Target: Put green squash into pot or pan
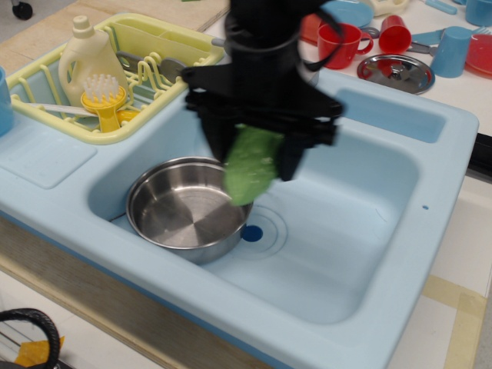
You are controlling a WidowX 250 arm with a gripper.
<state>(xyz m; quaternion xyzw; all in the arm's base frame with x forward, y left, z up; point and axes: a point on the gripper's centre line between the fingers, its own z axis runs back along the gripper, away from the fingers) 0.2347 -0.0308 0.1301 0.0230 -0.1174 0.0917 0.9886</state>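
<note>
- The black gripper hangs over the light blue sink, clamped on the green squash from both sides.
- The green squash sits between the two black fingers, its upper part hidden among them and its lower pointed end sticking out below.
- The squash is held clear of the sink floor, tilted a little, with its lower tip over the right rim of the steel pot.
- In this view the tip overlaps the pot's edge; whether it touches the rim cannot be told.
- The pot stands on the sink floor at the left side of the basin, with nothing visible inside it but its shiny bottom.
- A dark blue drain shows on the sink floor just right of the pot and below the squash.
- The yellow dish rack sits to the left of the sink; it holds a cream bottle and a yellow brush.
- Behind the sink, on the counter, a red cup, a steel lid with a knob and a blue cup stand well apart from the gripper.
- The image is slightly blurred around the arm, so fine detail of the fingers is not clear.
</note>
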